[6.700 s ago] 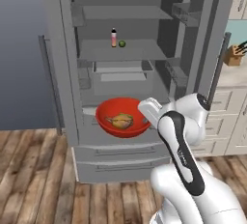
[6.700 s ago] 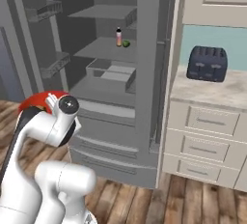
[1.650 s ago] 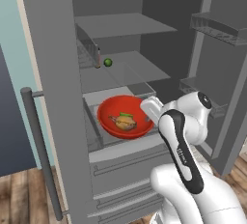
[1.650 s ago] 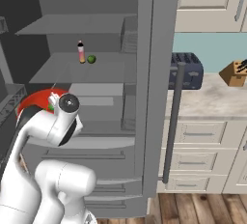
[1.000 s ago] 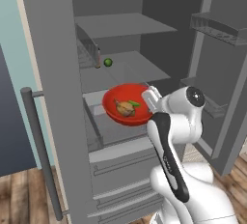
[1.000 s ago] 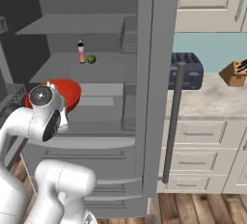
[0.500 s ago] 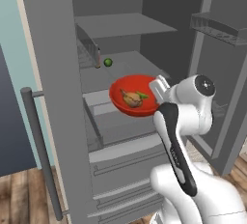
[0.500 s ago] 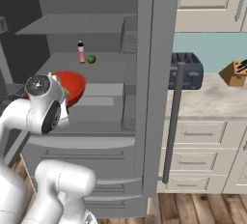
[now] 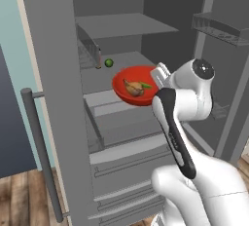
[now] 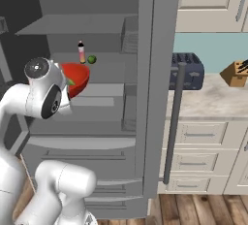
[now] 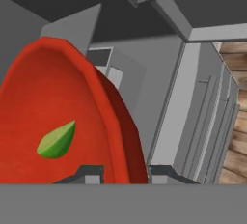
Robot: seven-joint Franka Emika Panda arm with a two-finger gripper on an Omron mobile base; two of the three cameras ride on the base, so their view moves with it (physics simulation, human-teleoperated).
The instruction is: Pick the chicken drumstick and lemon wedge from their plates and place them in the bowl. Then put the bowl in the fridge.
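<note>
Gripper (image 11: 124, 172) clenched on rim of red bowl (image 9: 132, 79), one finger either side of wall. Bowl held in air at open fridge (image 9: 58, 74), in front of middle shelf. Inside: chicken drumstick (image 9: 132, 88) at centre, lemon wedge (image 9: 145, 85) at its 3 o'clock. Judged rigid, glossy, slippery; rim grip suits; keep level, contents loose.

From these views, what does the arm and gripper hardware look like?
The arm has glossy white rounded shells, a dark strip along one link, and round dark-grey joint caps with a pale centre. The gripper ends in two small dark grey, blocky finger tips. No cables or markings are legible.
</note>
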